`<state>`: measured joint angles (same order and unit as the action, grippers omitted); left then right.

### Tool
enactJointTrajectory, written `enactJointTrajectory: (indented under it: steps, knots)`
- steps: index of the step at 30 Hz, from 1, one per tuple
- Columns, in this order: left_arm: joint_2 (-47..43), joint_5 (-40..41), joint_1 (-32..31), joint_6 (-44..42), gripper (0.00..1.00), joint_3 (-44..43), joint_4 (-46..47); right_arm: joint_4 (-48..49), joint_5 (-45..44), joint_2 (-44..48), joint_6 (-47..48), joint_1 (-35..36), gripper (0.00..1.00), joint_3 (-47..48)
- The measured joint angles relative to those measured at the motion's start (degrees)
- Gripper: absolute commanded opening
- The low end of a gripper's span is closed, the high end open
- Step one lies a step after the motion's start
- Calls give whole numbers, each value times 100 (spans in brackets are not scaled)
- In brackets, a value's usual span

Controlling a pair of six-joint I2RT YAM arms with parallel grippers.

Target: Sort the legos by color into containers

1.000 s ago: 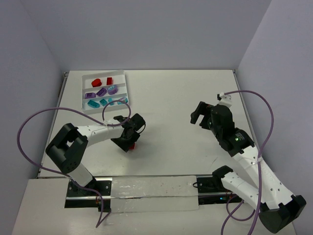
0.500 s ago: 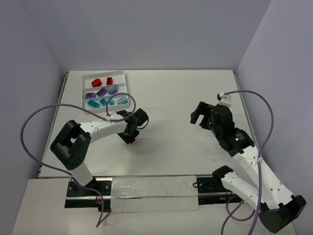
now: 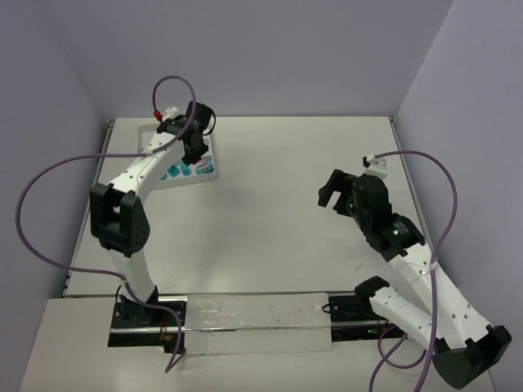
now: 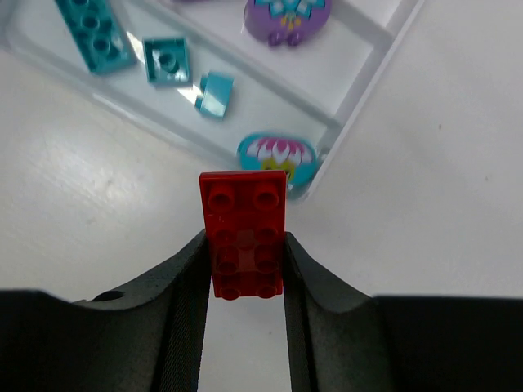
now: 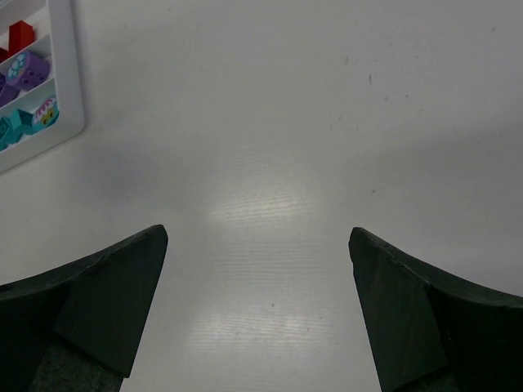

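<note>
My left gripper (image 4: 243, 242) is shut on a red studded brick (image 4: 243, 204) and holds it just off the near right corner of the white ribbed tray (image 4: 360, 106). In the tray I see teal bricks (image 4: 167, 61), a rounded purple piece (image 4: 288, 16) and a rounded teal piece with a pink flower (image 4: 278, 155). In the top view my left gripper (image 3: 196, 153) hangs over the tray (image 3: 214, 167) at the far left and hides most of it. My right gripper (image 3: 329, 192) is open and empty over bare table (image 5: 257, 237), far from the tray (image 5: 72, 73).
A long clear strip with black clamps (image 3: 253, 322) lies along the near edge between the arm bases. Purple cables (image 3: 49, 192) loop off both arms. Grey walls stand behind and at both sides of the table.
My left arm has swung from the left middle of the table up to the tray, carrying the red brick. The right arm has not moved.
</note>
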<state>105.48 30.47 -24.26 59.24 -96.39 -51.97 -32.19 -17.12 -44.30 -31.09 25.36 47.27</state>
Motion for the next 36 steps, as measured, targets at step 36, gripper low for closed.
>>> enactJointTrajectory:
  steps: [36]
  knots:
    - [3747,-1664,1316,-2501,28,-3537,1889,45,21,-577,2,28,100,203]
